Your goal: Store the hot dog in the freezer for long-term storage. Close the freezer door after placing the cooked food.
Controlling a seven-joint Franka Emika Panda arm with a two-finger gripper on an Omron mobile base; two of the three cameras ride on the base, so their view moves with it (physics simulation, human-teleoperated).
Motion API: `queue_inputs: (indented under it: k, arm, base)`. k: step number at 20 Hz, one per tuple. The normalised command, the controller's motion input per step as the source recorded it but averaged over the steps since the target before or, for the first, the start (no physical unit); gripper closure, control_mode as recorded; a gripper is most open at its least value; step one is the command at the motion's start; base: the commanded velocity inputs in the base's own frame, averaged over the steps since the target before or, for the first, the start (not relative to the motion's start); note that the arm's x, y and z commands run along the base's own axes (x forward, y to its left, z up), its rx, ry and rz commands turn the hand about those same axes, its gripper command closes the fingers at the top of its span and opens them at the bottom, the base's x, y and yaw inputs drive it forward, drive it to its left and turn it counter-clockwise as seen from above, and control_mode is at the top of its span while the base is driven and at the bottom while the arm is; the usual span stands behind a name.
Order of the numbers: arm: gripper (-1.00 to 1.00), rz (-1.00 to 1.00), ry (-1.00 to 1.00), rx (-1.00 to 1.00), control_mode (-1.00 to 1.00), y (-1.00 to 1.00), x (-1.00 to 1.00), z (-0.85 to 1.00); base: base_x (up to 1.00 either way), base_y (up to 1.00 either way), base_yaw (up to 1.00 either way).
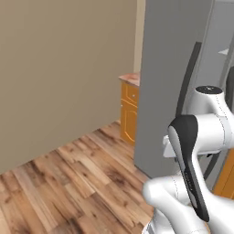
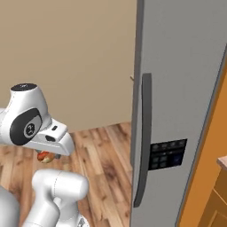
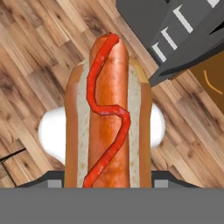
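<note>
The hot dog (image 3: 109,122), a reddish sausage with a ketchup squiggle in a tan bun, stands lengthwise between my fingers, and my gripper (image 3: 108,183) is shut on it. In the right base view the hot dog (image 2: 44,156) peeks out under my hand, low at the left, over the wooden floor. The freezer door (image 2: 177,88), grey with a long dark handle (image 2: 142,142) and a dark dispenser panel (image 2: 167,154), rises just right of the hand. In the left base view the freezer door (image 1: 167,82) stands ahead of the arm, and a pale freezer shelf edge (image 1: 224,51) shows past it.
A beige wall (image 1: 64,68) closes the left side above the wood floor (image 1: 82,183). An orange cabinet (image 1: 129,112) with a counter top sits beyond the door. An orange side panel (image 2: 208,168) flanks the fridge on the right. A dark grey fridge part (image 3: 175,30) lies beyond the hot dog.
</note>
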Motion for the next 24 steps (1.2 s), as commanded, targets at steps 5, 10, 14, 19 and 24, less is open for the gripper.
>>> queue_inputs:
  k: [5,10,14,19,24]
  arm:
    - [1.00,0.00,0.00,0.00,1.00,0.00,0.00,0.00]
    - [1.00,0.00,0.00,0.00,1.00,0.00,0.00,0.00]
    - [1.00,0.00,0.00,0.00,1.00,0.00,0.00,0.00]
    - [1.00,0.00,0.00,0.00,1.00,0.00,0.00,0.00]
    - [1.00,0.00,0.00,0.00,1.00,0.00,0.00,0.00]
  base:
    - [0.70,1.00,0.00]
    - [0.98,0.95,0.00]
    - [0.96,0.99,0.01]
    - [0.91,1.00,0.01]
    - [0.98,0.95,0.07]
